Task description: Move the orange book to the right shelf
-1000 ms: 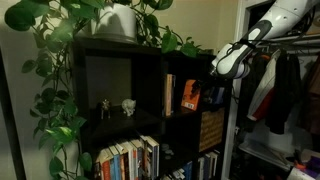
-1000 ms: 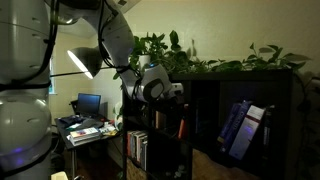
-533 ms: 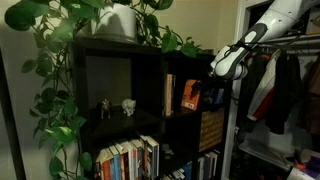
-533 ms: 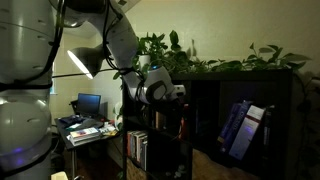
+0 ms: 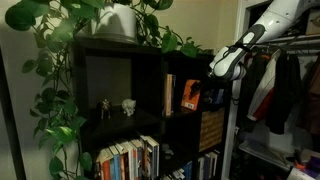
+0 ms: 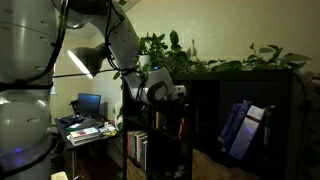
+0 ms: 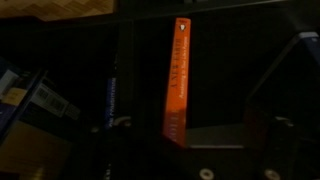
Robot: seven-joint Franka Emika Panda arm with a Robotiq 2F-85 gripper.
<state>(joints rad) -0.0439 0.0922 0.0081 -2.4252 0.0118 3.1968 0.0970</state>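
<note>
Wrist view, orange book [image 7: 178, 80] upright, spine showing

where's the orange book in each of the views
Exterior view: orange book upright in the upper cubby right of the figurines, right of centre.
Exterior view: only a thin orange sliver, low, near centre.
Wrist view: its spine upright, just right of centre.
Shared landmark: the leafy plant atop the bookcase, in both exterior views; the wrist view lacks it.
</note>
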